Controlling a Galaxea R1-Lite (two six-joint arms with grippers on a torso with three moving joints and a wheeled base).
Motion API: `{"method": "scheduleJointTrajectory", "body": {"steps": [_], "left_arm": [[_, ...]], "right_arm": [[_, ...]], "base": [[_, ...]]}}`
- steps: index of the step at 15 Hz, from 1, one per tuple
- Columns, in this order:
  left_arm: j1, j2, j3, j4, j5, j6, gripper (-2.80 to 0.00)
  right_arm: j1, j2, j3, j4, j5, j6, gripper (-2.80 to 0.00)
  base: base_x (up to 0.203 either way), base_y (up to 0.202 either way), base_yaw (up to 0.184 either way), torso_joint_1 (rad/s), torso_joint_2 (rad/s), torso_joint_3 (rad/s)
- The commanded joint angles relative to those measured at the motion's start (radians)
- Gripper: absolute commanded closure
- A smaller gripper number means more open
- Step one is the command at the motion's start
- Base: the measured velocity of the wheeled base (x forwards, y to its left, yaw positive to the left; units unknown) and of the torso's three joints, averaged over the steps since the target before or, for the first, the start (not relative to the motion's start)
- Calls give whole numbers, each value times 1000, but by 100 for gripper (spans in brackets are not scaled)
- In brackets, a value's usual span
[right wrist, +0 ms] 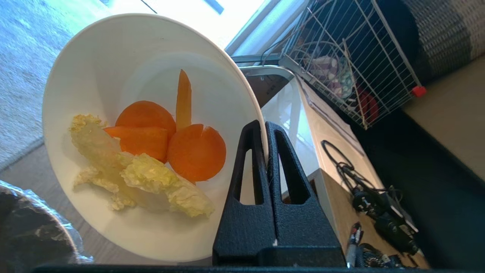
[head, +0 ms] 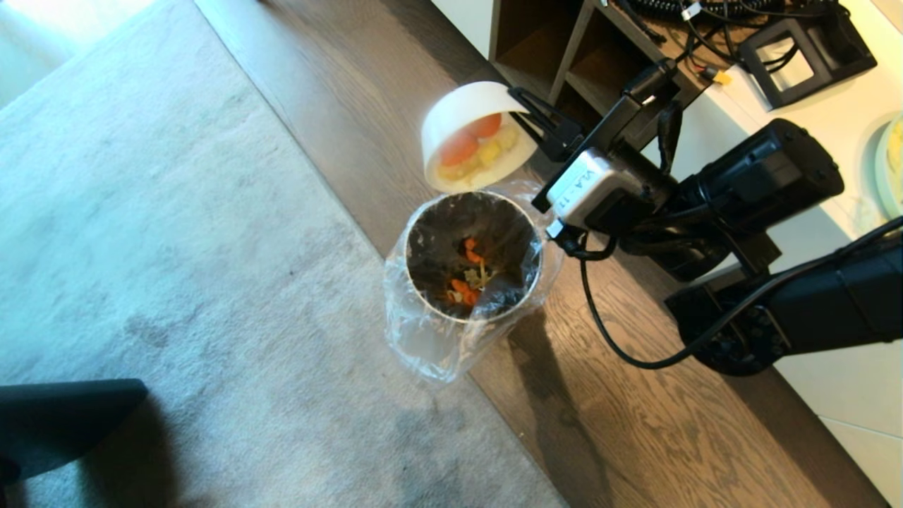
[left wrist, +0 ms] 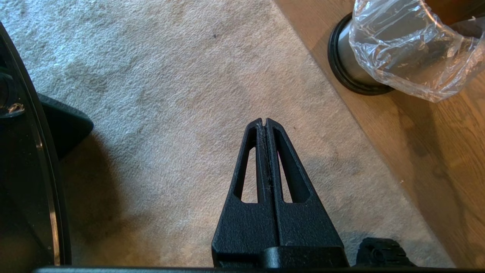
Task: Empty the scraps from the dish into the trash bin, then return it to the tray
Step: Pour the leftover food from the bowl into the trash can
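Observation:
My right gripper (head: 517, 99) is shut on the rim of the dish (head: 451, 116), a white bowl tipped steeply on its side just beyond the trash bin (head: 423, 296). Orange slices and pale yellow leafy scraps (head: 474, 147) cling to the lower inside of the dish. More scraps (head: 465, 279) lie at the bottom of the bag-lined bin. The right wrist view shows the dish (right wrist: 113, 57), its scraps (right wrist: 151, 151) and the gripper (right wrist: 264, 127) pinching the rim, with the bin's bag (right wrist: 26, 231) below. My left gripper (left wrist: 264, 122) hangs shut and empty over the rug. The tray is out of view.
The bin (left wrist: 352, 64) stands on wood floor at the edge of a grey rug (head: 176, 212). Behind it is a wooden shelf unit (head: 557, 49); a white counter (head: 846, 127) with cables and a pale green plate (head: 892, 162) lies to the right. A dark part of the robot (head: 63, 416) fills the lower left.

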Motion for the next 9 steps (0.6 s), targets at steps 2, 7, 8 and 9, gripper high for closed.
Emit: {"method": "scheduleJointTrajectory", "body": {"steps": [2, 7, 8, 9], "left_arm": [[0, 0, 0, 0, 1, -1, 0], [0, 0, 0, 0, 1, -1, 0], [0, 0, 0, 0, 0, -1, 0], [0, 0, 0, 0, 1, -1, 0]], "right_arm": [[1, -14, 34, -46, 2, -65, 0], [25, -50, 50, -46, 2, -123, 0], [41, -55, 49, -46, 2, -123, 0], [53, -64, 48, -46, 2, -124, 0]], "base": [[0, 0, 0, 0, 0, 0], [0, 0, 0, 0, 0, 0], [0, 0, 0, 0, 0, 0], [0, 0, 0, 0, 0, 0]]}}
